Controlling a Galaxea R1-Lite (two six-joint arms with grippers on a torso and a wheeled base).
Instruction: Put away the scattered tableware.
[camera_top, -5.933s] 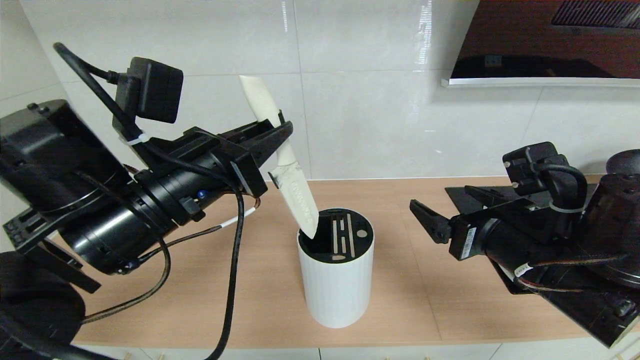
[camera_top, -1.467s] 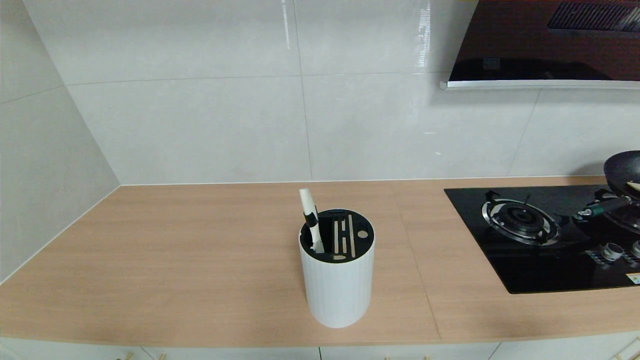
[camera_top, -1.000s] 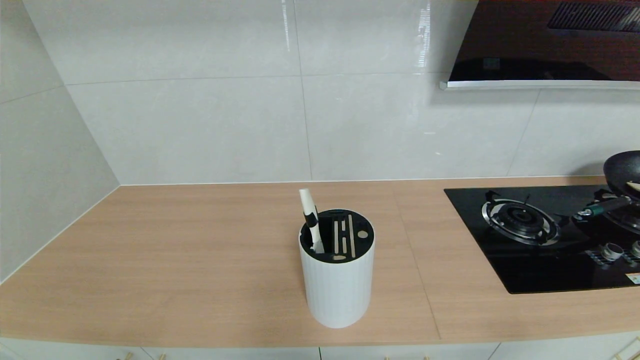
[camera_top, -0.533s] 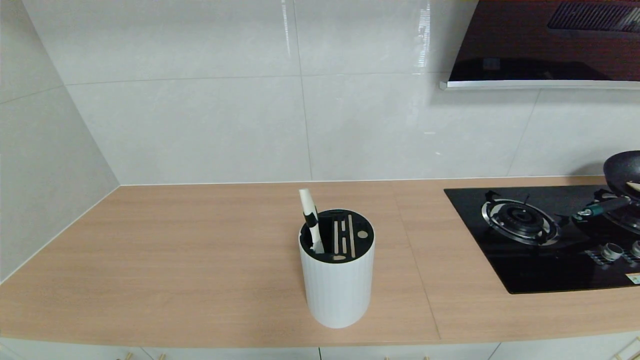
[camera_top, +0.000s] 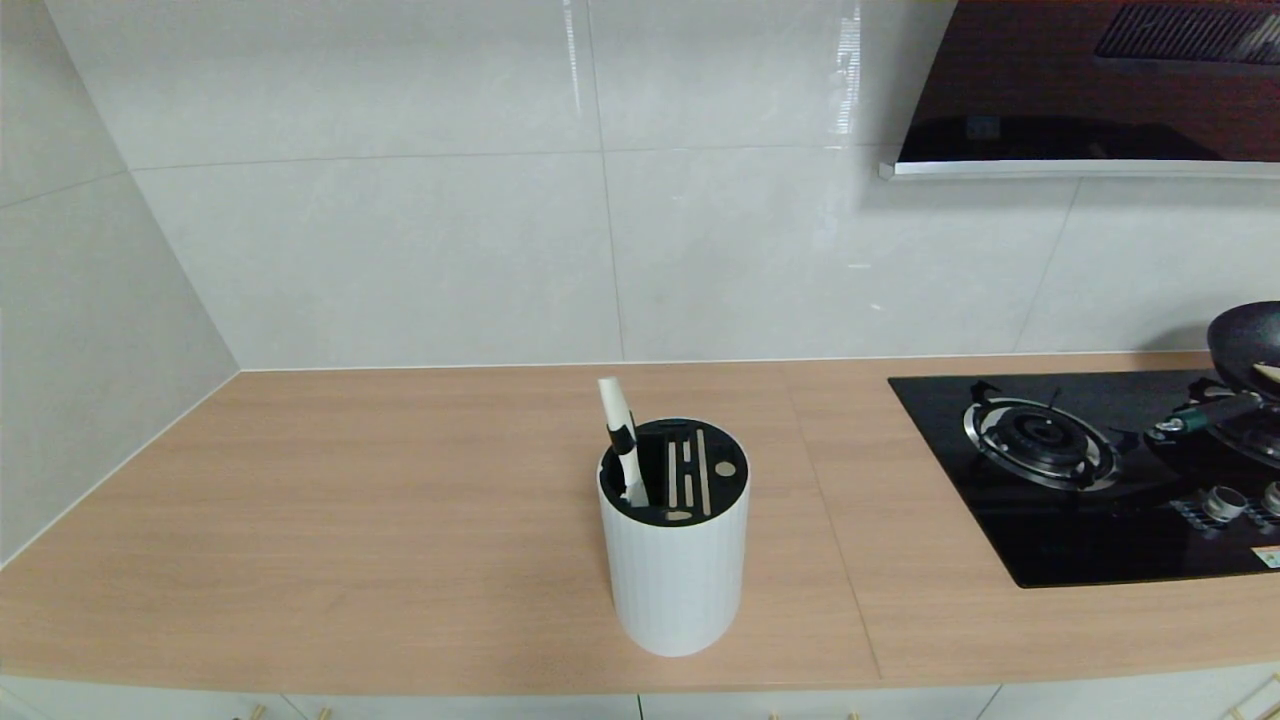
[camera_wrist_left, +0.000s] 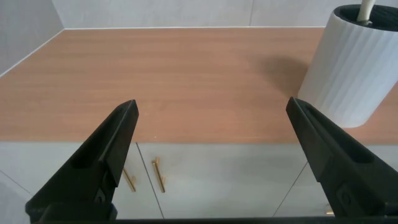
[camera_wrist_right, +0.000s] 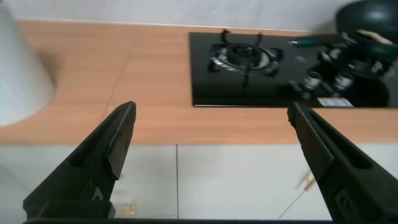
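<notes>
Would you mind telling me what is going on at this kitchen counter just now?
Nothing is being handled at this moment. The white knife stands blade-down in the white ribbed holder on the wooden counter, its handle sticking up. The left claw and the right claw are both open and empty, held low by the counter's front edge, apart from the holder. A gas hob sits on the right.
</notes>
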